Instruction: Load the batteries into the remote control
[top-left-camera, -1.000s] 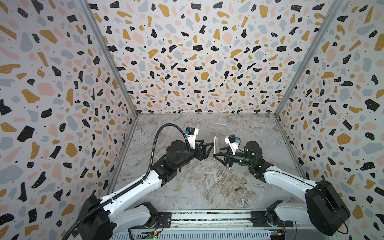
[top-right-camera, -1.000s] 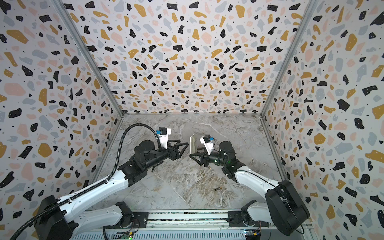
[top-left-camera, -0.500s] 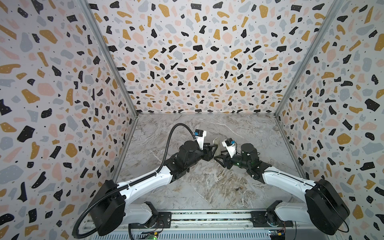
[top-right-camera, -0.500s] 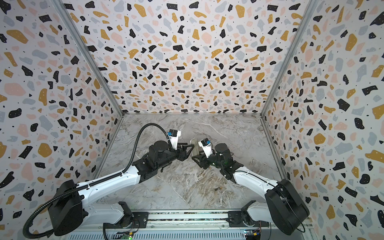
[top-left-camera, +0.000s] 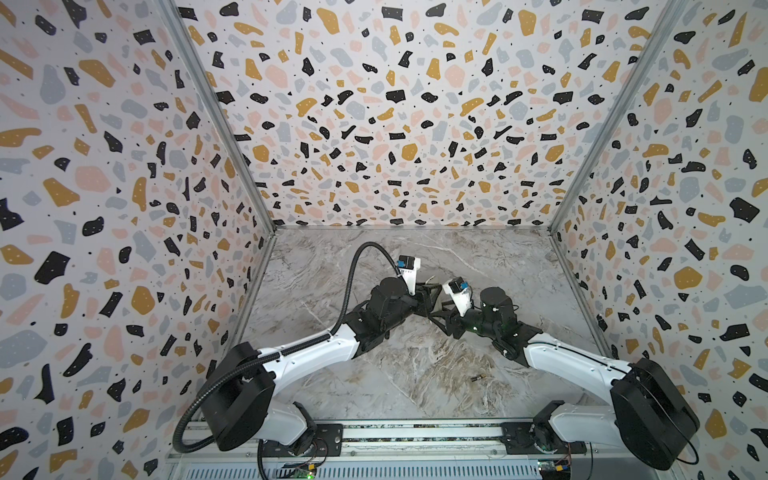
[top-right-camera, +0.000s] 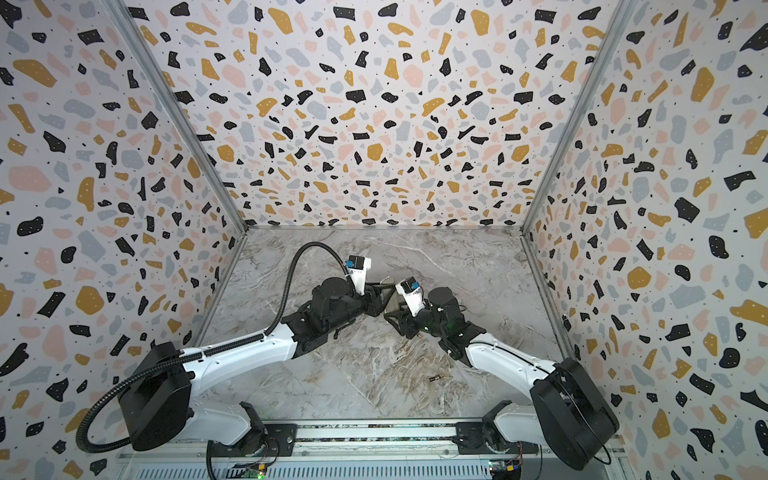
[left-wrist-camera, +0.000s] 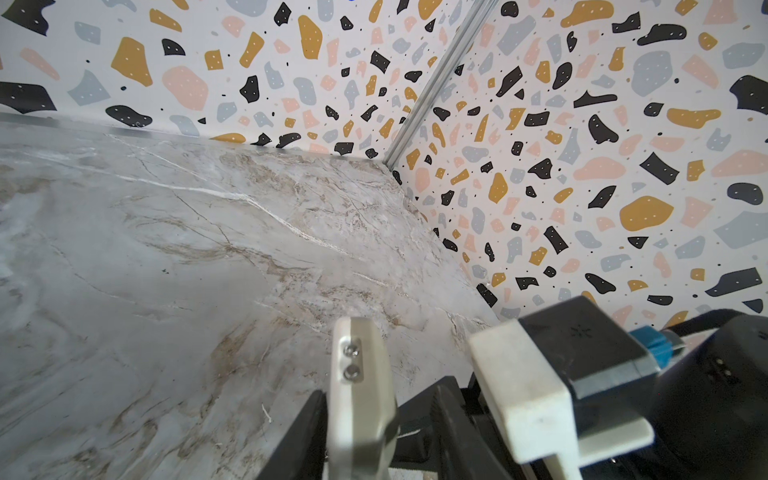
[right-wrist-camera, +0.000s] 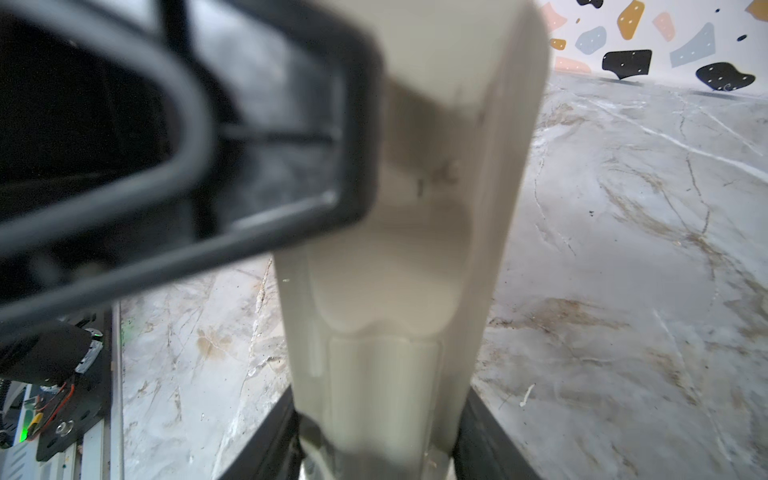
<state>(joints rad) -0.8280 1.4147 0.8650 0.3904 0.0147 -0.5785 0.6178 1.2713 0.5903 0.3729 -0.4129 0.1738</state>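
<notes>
My right gripper (right-wrist-camera: 380, 419) is shut on the remote control (right-wrist-camera: 399, 257), whose plain pale back with the battery recess faces that wrist camera. In a top view the remote (top-right-camera: 391, 302) is a pale sliver between the two grippers at mid-table. My left gripper (left-wrist-camera: 376, 415) stands round the remote's other end (left-wrist-camera: 357, 395), seen edge-on. One finger (left-wrist-camera: 305, 432) is against it and the other finger (left-wrist-camera: 451, 424) stands apart from it. One of the batteries (top-left-camera: 476, 378) (top-right-camera: 436, 378) lies on the marble near the front, by the right arm.
The terrazzo-patterned walls (top-left-camera: 374, 124) enclose the marble floor (top-left-camera: 415, 374) on three sides. The arm bases sit on a rail (top-left-camera: 415, 434) along the front edge. The left arm's black cable (top-left-camera: 357, 266) loops above it.
The left arm has reached right to the remote, and its jaws have narrowed around the remote's end. The right gripper has tipped the remote down lower, keeping its hold.
</notes>
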